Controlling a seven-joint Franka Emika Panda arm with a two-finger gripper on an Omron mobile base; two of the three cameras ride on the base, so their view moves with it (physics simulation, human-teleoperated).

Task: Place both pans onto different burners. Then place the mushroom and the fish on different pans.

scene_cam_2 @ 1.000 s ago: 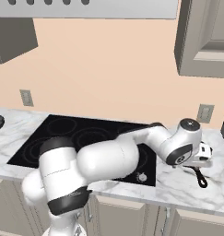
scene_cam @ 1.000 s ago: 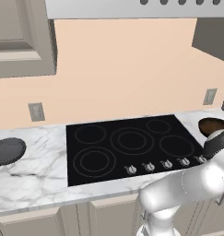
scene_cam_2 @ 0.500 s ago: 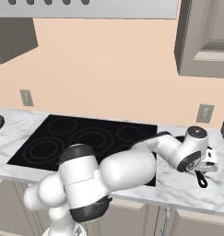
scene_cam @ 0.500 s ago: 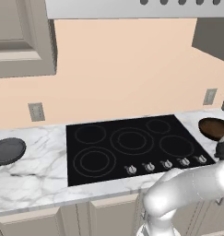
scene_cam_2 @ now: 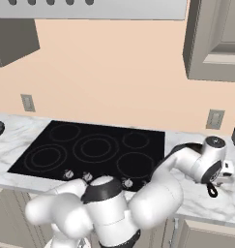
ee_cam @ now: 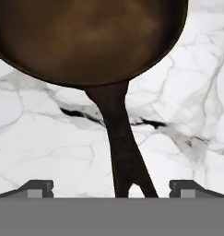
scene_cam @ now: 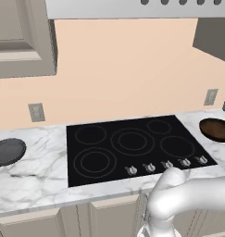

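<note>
The rusty-brown pan [ee_cam: 85,37] lies on the marble counter right of the cooktop, also visible as the brown pan [scene_cam: 216,129]. Its long black handle [ee_cam: 121,143] runs down between my fingertips. My gripper [ee_cam: 112,189] stands open just above the handle's end, one fingertip [ee_cam: 37,188] on each side, neither touching it. In the right base view my hand [scene_cam_2: 213,165] hovers over the handle's tip [scene_cam_2: 213,191]. The dark grey pan [scene_cam: 7,152] rests on the counter far left. Burner rings [scene_cam: 132,141] mark the black cooktop. Mushroom and fish are out of view.
Silver knobs [scene_cam: 165,165] line the cooktop's front edge. A wall outlet [scene_cam_2: 214,119] sits behind the right counter, and an upper cabinet [scene_cam_2: 215,38] hangs above it. My white arm [scene_cam_2: 157,193] stretches across the cooktop's front right corner.
The arm has swung further right and lower; the hand has left the left base view, uncovering the brown pan, and now sits over the pan's handle.
</note>
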